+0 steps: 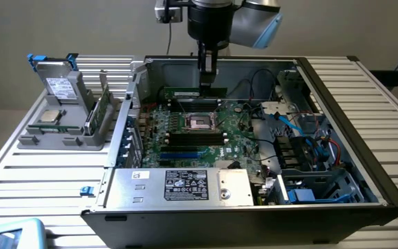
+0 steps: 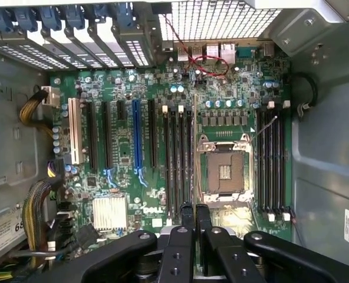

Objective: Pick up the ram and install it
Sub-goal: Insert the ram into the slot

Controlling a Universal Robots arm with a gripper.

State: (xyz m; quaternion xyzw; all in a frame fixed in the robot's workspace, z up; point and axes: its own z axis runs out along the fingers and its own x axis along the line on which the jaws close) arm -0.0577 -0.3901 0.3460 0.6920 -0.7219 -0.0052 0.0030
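Observation:
The ram (image 1: 192,93) is a narrow green stick hanging level just under my gripper (image 1: 207,83), inside the open computer case above the far side of the motherboard (image 1: 178,150). My fingers are shut on its top edge. In the wrist view the gripper (image 2: 193,215) points down at the board, and the ram (image 2: 193,147) shows edge-on as a thin line. It runs alongside the black memory slots (image 2: 179,159), between them and the empty processor socket (image 2: 224,171). The stick does not touch the board.
A grey holder (image 1: 60,139) at the exterior view's left carries a boxy drive with blue tabs (image 1: 59,83), a silver chip (image 1: 50,115) and another green stick (image 1: 97,111). The case walls (image 1: 302,65), the power supply (image 1: 178,187) and cables (image 1: 302,140) crowd the board.

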